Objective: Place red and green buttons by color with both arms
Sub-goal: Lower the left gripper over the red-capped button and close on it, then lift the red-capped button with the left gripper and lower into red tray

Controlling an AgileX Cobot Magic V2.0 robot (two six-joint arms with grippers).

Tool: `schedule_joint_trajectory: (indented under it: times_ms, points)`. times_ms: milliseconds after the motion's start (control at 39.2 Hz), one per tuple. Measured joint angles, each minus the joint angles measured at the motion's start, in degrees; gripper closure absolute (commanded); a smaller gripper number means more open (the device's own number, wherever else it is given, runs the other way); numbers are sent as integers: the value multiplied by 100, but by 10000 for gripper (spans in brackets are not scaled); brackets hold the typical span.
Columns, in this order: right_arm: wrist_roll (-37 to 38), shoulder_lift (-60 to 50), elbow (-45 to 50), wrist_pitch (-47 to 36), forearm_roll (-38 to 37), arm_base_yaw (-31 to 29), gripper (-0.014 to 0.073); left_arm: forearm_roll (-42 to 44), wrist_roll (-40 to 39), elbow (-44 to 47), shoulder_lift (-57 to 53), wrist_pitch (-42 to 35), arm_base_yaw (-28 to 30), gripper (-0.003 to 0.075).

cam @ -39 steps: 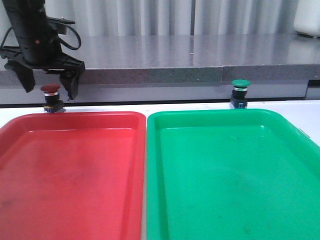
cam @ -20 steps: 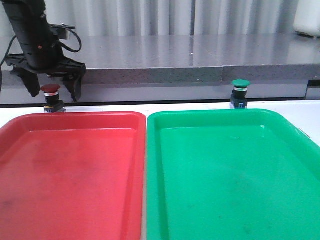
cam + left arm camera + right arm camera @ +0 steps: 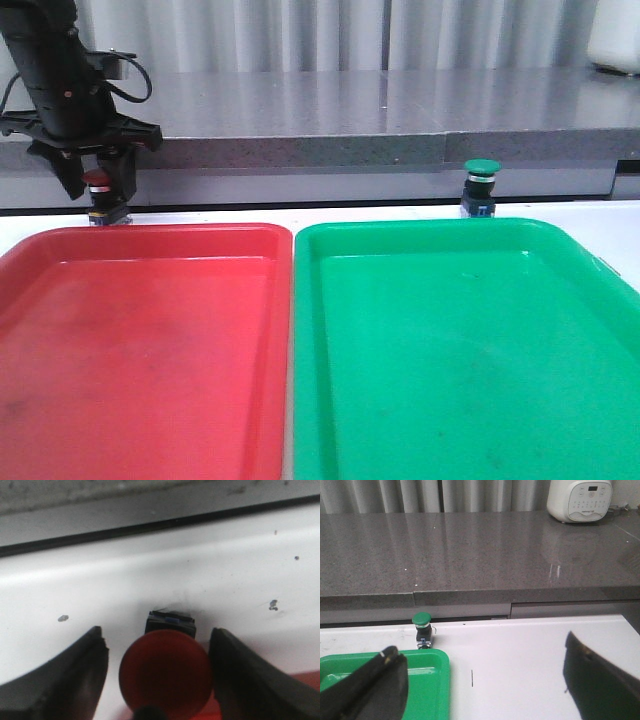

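The red button (image 3: 98, 180) stands on the white table just behind the red tray (image 3: 150, 232). My left gripper (image 3: 98, 192) is down around it, one finger on each side of the dark red cap (image 3: 165, 672). In the left wrist view one finger (image 3: 235, 675) touches the cap and a thin strip of table shows between the cap and the other finger. The green button (image 3: 482, 172) stands alone behind the green tray (image 3: 430, 226). My right gripper (image 3: 485, 680) is wide open and empty, well short of the green button (image 3: 422, 622).
A grey stone counter (image 3: 350, 110) runs along the back, its ledge just behind both buttons. A white appliance (image 3: 579, 500) sits on it at the far right. The two trays lie side by side and fill the front of the table.
The left gripper's fingers have drawn in from wide open to close around the red button, and the arm has shifted slightly left. The green button has not moved.
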Motion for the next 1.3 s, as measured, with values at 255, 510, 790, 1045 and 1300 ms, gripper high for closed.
schedule_joint_trajectory:
  times_ms: [255, 510, 790, 1045, 1300]
  points:
    - [0, 0, 0, 0, 0, 0, -52, -24, 34, 0, 0, 14, 0, 686]
    - [0, 0, 0, 0, 0, 0, -52, -24, 59, 0, -45, 32, 0, 694]
    - [0, 0, 0, 0, 0, 0, -52, -45, 59, 0, -878, 239, 0, 691]
    - [0, 0, 0, 0, 0, 0, -52, -321, 59, 805, -1574, 289, -87, 617]
    - [0, 0, 0, 0, 0, 0, -52, -365, 59, 2762, -2689, -544, -581, 610]
